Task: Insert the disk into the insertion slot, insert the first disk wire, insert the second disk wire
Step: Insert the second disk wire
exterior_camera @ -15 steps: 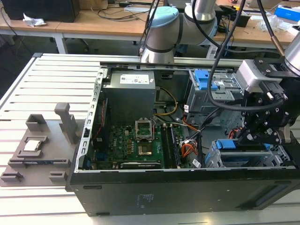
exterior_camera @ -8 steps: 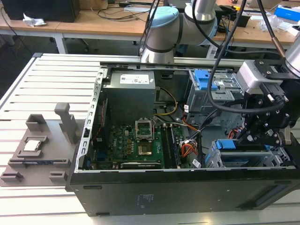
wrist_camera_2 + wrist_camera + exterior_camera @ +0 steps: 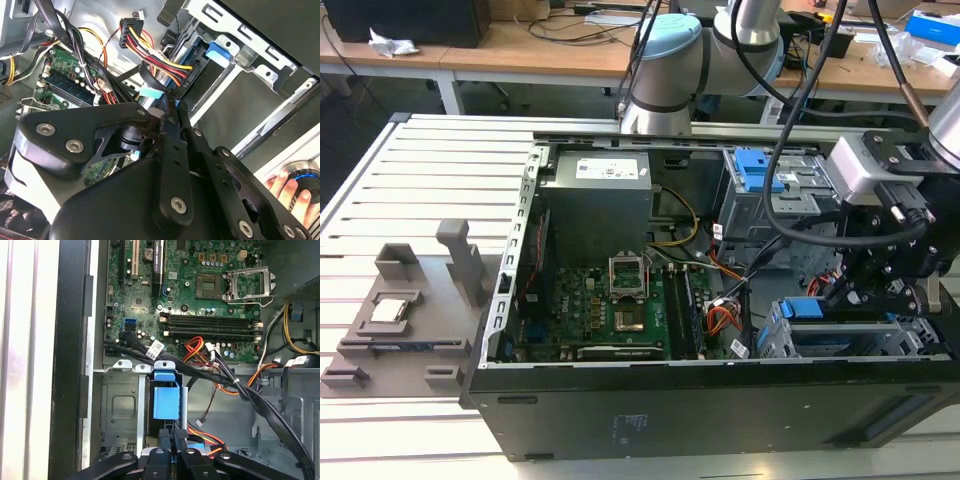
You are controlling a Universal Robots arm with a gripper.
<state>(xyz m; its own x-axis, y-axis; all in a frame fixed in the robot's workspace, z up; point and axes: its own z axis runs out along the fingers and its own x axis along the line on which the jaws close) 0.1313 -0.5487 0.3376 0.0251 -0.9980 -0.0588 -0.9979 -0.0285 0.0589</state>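
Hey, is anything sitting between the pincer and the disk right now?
Nothing visible does. In the first wrist view the pincer sits right beside the disk, whose blue carrier is plainly exposed. The black cable bundle crosses past the disk's far end, on the motherboard side, not in the gap.

The exterior view looks down on the open computer case (image 3: 650, 300); both wrist views peer closely inside it.

You get even, bright room light on the case (image 3: 720, 400). Its interior falls into shadow. In the second wrist view, pale metal (image 3: 95, 20) glares and the close gripper (image 3: 172, 107) blurs.
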